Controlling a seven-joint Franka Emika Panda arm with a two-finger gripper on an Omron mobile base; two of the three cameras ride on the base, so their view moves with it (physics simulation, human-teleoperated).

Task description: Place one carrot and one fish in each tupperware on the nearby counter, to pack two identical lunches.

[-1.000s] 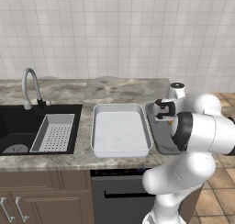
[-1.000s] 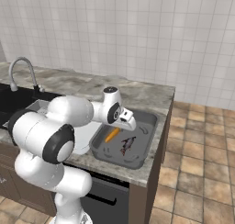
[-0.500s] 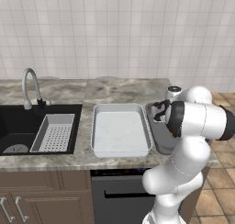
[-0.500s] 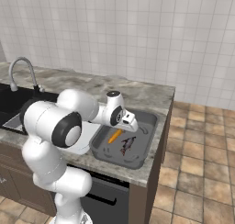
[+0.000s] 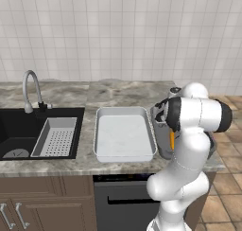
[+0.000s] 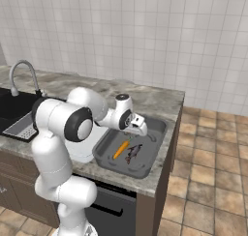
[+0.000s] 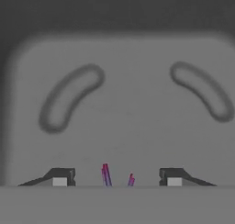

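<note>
Over the far end of the dark grey tupperware (image 6: pixel 156 128), gripper (image 6: pixel 138 126) hangs with jaws apart, nothing between them. One carrot (image 6: pixel 120 149) and one blackish fish (image 6: pixel 133 152) lie side by side on that tray's floor. Pale tupperware (image 5: pixel 124 135) sits just left.

orange carrot (image 6: pixel 121 149), blackish fish (image 6: pixel 133 153), dark grey tupperware (image 6: pixel 156 146).

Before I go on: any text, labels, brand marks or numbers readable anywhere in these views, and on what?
None. No readable text, number or sign on the dark grey tupperware, the pale tupperware, the carrot, the blackish fish, the sink basket or the wall tiles.
</note>
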